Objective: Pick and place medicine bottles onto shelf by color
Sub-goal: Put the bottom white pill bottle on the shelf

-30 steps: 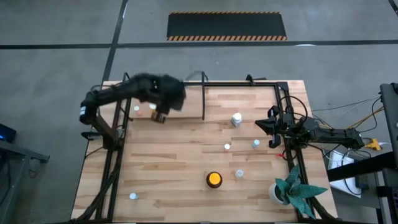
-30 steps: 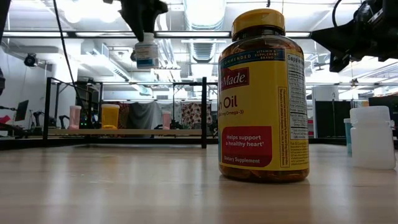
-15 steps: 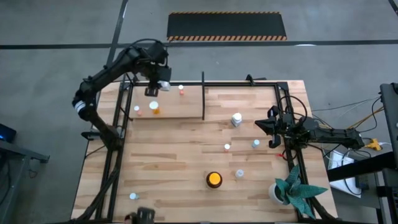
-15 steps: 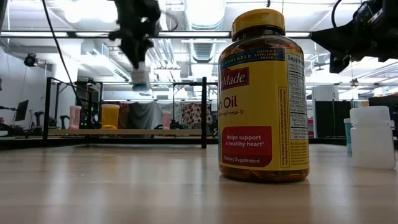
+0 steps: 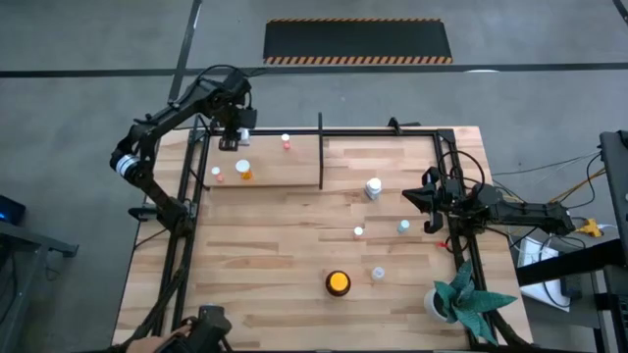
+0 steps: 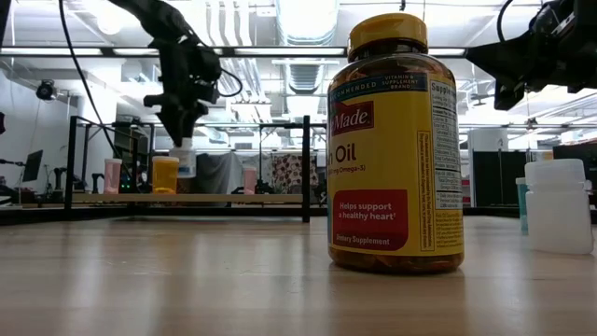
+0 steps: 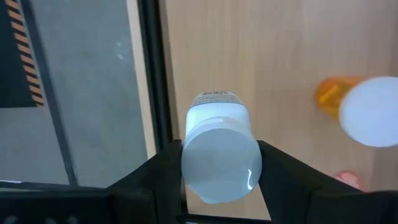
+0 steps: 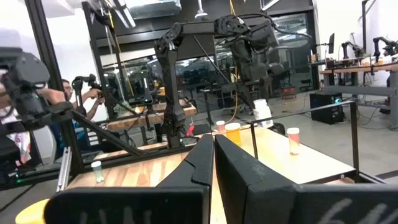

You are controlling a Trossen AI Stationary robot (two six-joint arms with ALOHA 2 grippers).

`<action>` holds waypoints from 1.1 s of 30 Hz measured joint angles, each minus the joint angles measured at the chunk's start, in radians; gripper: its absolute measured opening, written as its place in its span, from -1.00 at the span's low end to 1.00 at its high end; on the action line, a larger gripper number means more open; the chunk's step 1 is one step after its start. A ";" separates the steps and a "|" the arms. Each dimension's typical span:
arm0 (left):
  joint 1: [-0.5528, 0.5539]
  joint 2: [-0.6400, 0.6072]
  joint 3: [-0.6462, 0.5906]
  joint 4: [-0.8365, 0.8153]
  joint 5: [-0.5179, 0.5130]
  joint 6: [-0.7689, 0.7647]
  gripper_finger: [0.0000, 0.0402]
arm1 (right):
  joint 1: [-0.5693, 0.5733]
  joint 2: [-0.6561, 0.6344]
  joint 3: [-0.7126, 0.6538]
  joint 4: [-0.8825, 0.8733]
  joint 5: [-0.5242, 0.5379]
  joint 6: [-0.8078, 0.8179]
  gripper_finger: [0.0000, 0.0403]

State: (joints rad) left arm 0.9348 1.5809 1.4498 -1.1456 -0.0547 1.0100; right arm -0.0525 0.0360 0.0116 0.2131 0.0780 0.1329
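Note:
My left gripper (image 5: pixel 234 135) is over the far left part of the shelf (image 5: pixel 280 176), shut on a small white bottle with a pale blue cap (image 7: pixel 219 149). The bottle also shows in the low view (image 6: pixel 184 161). On the shelf board stand an orange bottle (image 5: pixel 243 171) and two small pink-red ones with white caps. The amber jar (image 5: pixel 338 282) and several small bottles (image 5: pixel 373 186) stand on the table. My right gripper (image 5: pixel 410 197) is shut and empty by the table's right edge. My left gripper pinches the bottle at its cap end (image 7: pixel 189 155) between its two fingers (image 7: pixel 155 171), one on each side. The fingers come from above, pointing down. The bottle hangs upright below them, clear of the shelf board.
The shelf's black divider post (image 5: pixel 321 152) stands right of the placed bottles. A potted green plant (image 5: pixel 459 299) is at the near right corner. A person's hand with a dark object (image 5: pixel 201 328) reaches in at the near left edge.
My left gripper has carried the bottle from over the shelf's front toward the far edge and a little left, then down toward the board. The bottle stays upright in the hold. A person's hand has come in at the near left edge.

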 joint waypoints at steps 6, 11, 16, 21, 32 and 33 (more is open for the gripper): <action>0.008 0.009 -0.013 0.030 0.000 -0.002 -0.19 | 0.000 0.000 0.000 0.000 0.000 0.001 -0.96; 0.008 0.008 -0.046 0.047 -0.001 -0.009 -0.19 | 0.000 0.000 0.000 0.000 -0.001 0.007 -0.96; 0.008 0.009 -0.076 0.081 -0.001 -0.010 -0.19 | 0.000 0.000 0.000 -0.001 -0.004 0.014 -0.96; 0.008 0.008 -0.083 0.094 -0.001 -0.024 -0.19 | 0.000 0.000 0.000 -0.001 -0.004 0.014 -0.96; 0.008 0.008 -0.130 0.144 -0.003 -0.035 -0.19 | 0.000 0.000 0.000 -0.001 -0.008 0.017 -0.96; 0.008 0.008 -0.130 0.143 -0.003 -0.035 -0.19 | 0.000 0.000 0.000 -0.001 -0.008 0.017 -0.96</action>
State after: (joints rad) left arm 0.9432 1.5890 1.3193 -1.0026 -0.0574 0.9746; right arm -0.0525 0.0360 0.0113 0.2122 0.0704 0.1501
